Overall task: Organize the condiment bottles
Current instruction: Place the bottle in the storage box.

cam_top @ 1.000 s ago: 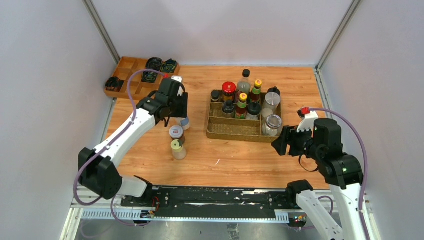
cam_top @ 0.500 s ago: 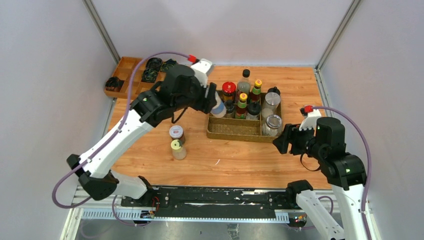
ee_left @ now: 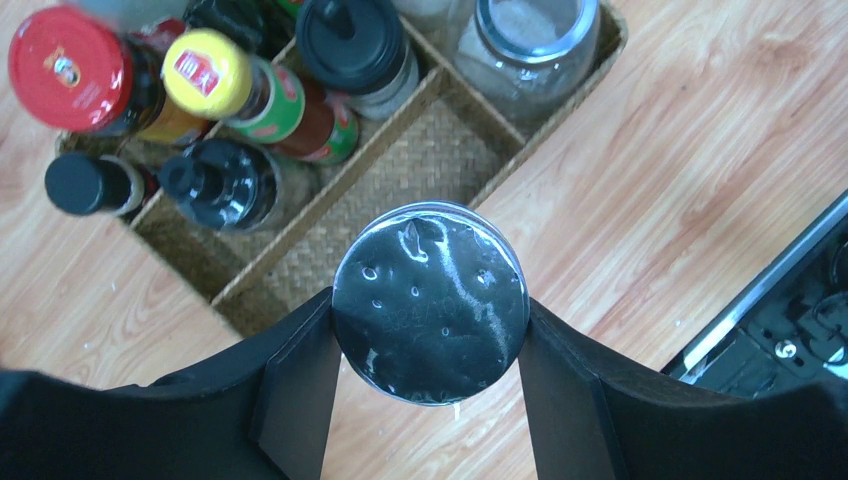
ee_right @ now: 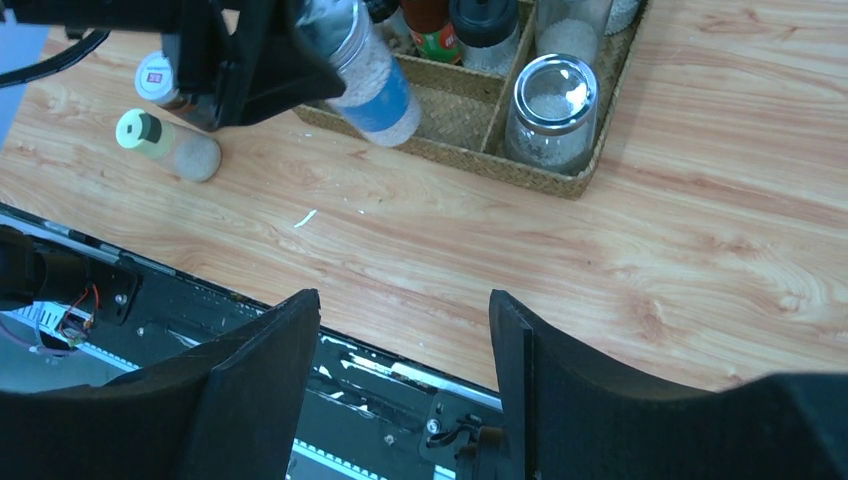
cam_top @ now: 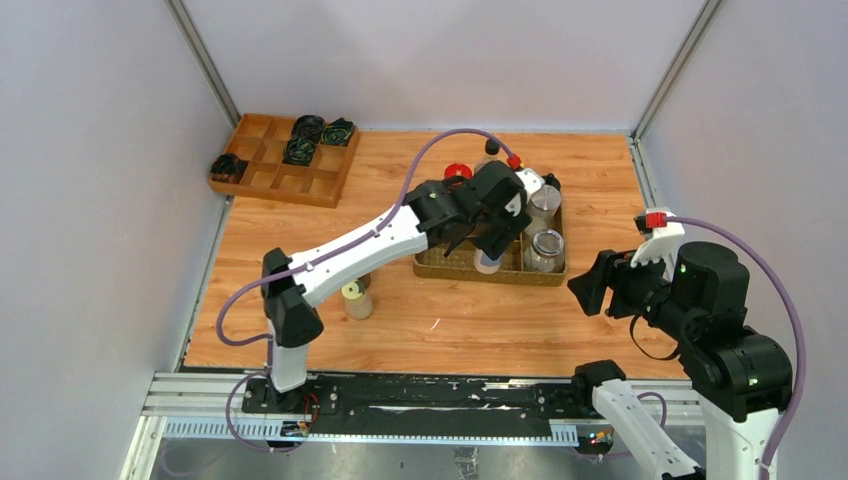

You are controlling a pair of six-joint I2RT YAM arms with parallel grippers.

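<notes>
A: Left gripper (ee_left: pixel 428 350), state?

B: Closed on the silver-capped shaker (ee_left: pixel 430 300). Both fingers (ee_left: pixel 300 385) are pressed to its sides just under the cap.

A: Shaker position?

B: It is held over the near edge of the woven tray (ee_left: pixel 240 300), partly above a front compartment and partly above the table (ee_left: pixel 700 150). In the right wrist view it is seen tilted, with a clear body, a blue label and pale granules inside. Whether the base touches the tray cannot be settled; it is probably held just off it.

A: Other bottles?

B: Several are grouped upright in the far compartments: a red-capped jar (ee_left: pixel 65 65), a yellow-capped bottle (ee_left: pixel 205 72) and a black-capped shaker (ee_left: pixel 350 40). A clear jar (ee_right: pixel 552 105) is set at the tray's right-hand end. Two are found on the table left of the tray: a pale-capped bottle (cam_top: pixel 352 298) and, just beside it, a white-lidded jar (ee_right: pixel 155 70). The jar is partly hidden by the left arm in the top view.

A: Right gripper (ee_right: pixel 400 350)?

B: Its fingers are spread, with nothing held between them. It is poised over the right part of the table, apart from the tray.

A: Anything else logged?

B: A wooden box (cam_top: pixel 285 160) with dark coils is noted at the far left corner.
</notes>
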